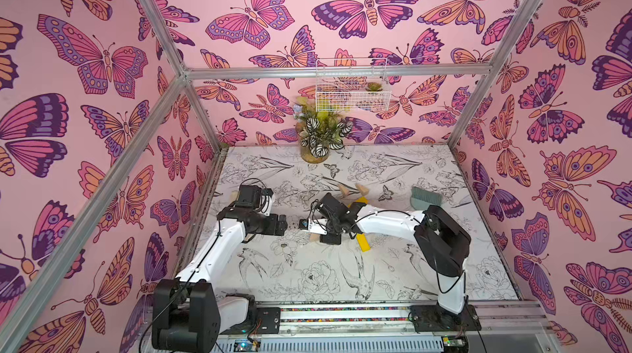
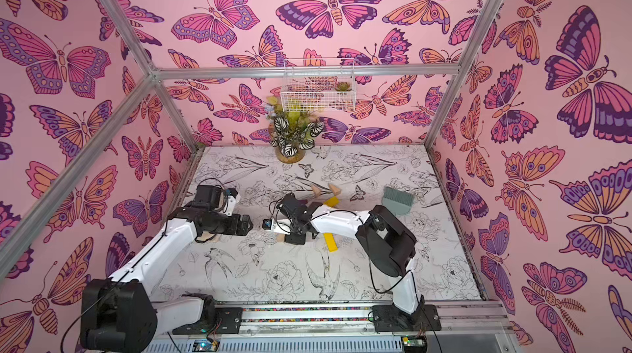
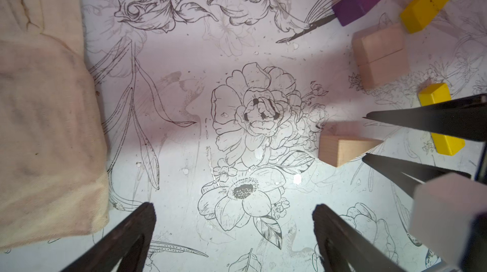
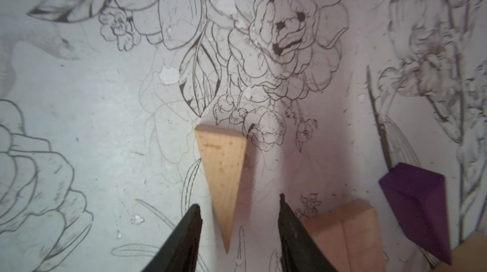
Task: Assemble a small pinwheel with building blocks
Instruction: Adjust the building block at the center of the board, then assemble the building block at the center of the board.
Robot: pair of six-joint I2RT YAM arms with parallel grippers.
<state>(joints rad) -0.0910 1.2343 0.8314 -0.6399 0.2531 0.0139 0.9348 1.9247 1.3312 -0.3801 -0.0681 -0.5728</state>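
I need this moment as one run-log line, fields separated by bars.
left gripper: open, empty | right gripper: open, wedge tip between jaws, no contact | pinwheel: not yet built

We see bright, even light in both top views, and the walls (image 1: 85, 94) look stretched toward 9 and 3 o'clock. In the wrist views a soft pinkish shadow crosses the table (image 3: 171, 131). The wooden wedge (image 4: 224, 168) looks a little blurry.

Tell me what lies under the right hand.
A pale wooden wedge lies on the flowered table between the right hand's open fingers, touching neither. Beside it sit pale squarish blocks and a purple wedge. In both top views the right arm covers most of this.
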